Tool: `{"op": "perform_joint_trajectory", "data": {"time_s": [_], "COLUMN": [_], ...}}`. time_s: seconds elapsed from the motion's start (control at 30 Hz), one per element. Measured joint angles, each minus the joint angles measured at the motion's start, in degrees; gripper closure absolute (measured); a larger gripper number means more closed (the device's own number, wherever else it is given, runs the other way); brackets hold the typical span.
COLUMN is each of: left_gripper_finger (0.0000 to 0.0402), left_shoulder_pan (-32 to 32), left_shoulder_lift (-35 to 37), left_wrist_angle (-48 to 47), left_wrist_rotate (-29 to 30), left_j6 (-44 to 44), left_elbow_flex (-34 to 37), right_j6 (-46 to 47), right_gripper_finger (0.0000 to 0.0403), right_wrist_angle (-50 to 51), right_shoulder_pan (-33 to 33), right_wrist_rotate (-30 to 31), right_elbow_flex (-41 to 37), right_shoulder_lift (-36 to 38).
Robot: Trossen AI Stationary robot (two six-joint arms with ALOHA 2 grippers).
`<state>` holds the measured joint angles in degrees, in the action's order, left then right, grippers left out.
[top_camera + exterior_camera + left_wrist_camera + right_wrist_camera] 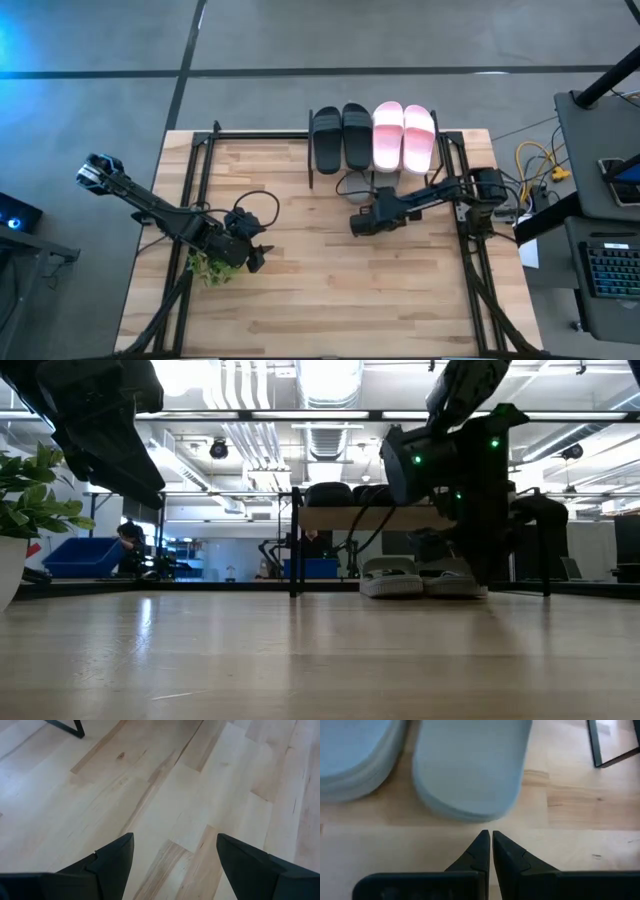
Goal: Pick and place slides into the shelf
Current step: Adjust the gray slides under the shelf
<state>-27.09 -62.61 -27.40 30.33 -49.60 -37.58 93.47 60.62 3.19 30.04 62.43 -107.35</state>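
Note:
The shelf stands at the table's far middle. A black pair of slides and a pale pink pair lie on its top board, side by side. The grey pair rests on its soles under the board, and its heel ends stick out toward the near side. My right gripper is shut and empty, its tips a little short of a grey heel. My left gripper hangs open and empty over bare table at the left, and its wrist view shows only wood between the fingers.
A small green plant stands next to my left gripper, at the table's left; it also shows in the low view. A black shelf leg stands beside the grey slides. Bare wooden tabletop spreads across the near half.

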Motion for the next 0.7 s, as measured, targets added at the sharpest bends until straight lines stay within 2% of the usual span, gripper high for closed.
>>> {"op": "perform_joint_trajectory", "data": {"time_s": [0.13,0.23,0.4,0.57,0.63,0.7], "left_gripper_finger": [0.0132,0.0132,0.0132,0.0132,0.0132,0.0132], "left_shoulder_pan": [0.0,0.0,0.0,0.0,0.1,0.3], "left_shoulder_lift": [0.0,0.0,0.0,0.0,0.0,0.0], "left_wrist_angle": [0.0,0.0,0.0,1.2,2.6,4.8], "left_wrist_rotate": [-0.4,-0.7,-0.7,-0.7,-0.9,-1.7], "left_j6": [0.0,0.0,0.1,2.0,3.7,5.9], "left_elbow_flex": [0.0,-0.1,-0.1,0.0,0.0,0.0], "right_j6": [-0.2,2.0,5.7,0.2,3.8,12.9], "right_gripper_finger": [0.0390,0.0390,0.0390,0.0390,0.0390,0.0390], "right_wrist_angle": [0.6,0.6,-0.9,-12.9,-11.0,-10.0], "right_shoulder_pan": [1.7,5.9,17.3,30.2,33.8,37.0], "right_wrist_rotate": [-2.3,-3.5,-2.6,-5.1,-5.2,-3.6], "right_elbow_flex": [1.3,2.4,4.2,4.3,5.4,6.6], "right_shoulder_lift": [0.1,0.8,3.1,8.6,11.2,14.0]}}
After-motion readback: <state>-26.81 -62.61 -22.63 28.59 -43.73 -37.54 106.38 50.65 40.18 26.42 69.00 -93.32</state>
